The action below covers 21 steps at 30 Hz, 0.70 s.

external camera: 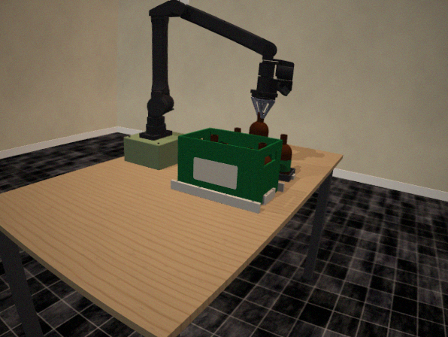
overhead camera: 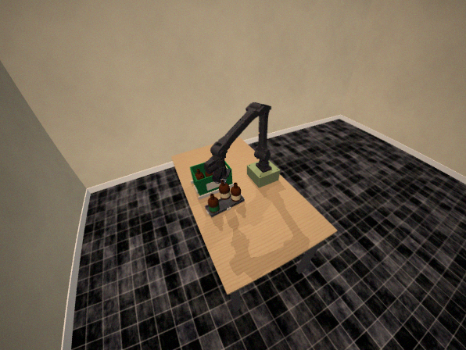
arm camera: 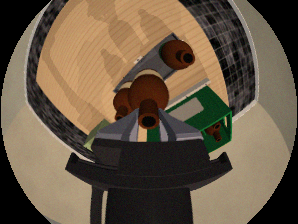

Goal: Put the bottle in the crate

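Note:
My gripper (overhead camera: 223, 181) (external camera: 261, 116) (arm camera: 148, 112) is shut on the neck of a brown bottle with a cream label (overhead camera: 224, 190) (external camera: 258, 129) (arm camera: 149, 92). That bottle hangs upright, a little above the middle of the dark tray (overhead camera: 224, 206) (arm camera: 151, 62). Another cream-label bottle (overhead camera: 235, 192) (arm camera: 121, 101) stands at one tray end, a green-label bottle (overhead camera: 213, 204) (external camera: 286, 153) (arm camera: 175, 54) at the other. The green crate (overhead camera: 200, 187) (external camera: 184, 162) stands beside the tray with brown bottles (overhead camera: 199, 175) (external camera: 214, 138) inside. The arm and crate walls hide its empty slot.
Pale low strips (external camera: 216, 196) (overhead camera: 204, 195) run along the crate's foot. The arm's green base block (overhead camera: 263, 175) (external camera: 150, 152) stands at one side of the table. The table edge (external camera: 240, 276) runs close past crate and tray.

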Each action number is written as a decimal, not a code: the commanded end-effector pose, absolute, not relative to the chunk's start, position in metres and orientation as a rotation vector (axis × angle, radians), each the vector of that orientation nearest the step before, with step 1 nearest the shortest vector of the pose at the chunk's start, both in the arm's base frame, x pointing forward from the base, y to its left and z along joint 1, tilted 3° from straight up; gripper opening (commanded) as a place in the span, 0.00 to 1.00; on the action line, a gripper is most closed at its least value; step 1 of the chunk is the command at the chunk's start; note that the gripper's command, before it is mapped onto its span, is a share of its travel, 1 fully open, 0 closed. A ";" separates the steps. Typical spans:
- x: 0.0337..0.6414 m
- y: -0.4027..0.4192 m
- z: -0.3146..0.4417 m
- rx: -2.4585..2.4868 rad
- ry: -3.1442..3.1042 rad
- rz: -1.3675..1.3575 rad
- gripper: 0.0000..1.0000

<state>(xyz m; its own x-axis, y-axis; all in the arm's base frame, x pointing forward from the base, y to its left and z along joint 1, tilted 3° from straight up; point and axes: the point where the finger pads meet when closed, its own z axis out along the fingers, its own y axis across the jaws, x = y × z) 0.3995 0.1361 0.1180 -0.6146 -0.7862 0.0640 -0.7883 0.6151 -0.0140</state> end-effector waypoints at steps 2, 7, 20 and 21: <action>0.431 0.153 0.170 1.413 -2.880 0.082 0.00; 0.432 0.153 0.171 1.413 -2.880 0.082 0.00; 0.432 0.153 0.172 1.412 -2.881 0.082 0.00; 0.432 0.153 0.172 1.412 -2.881 0.082 0.00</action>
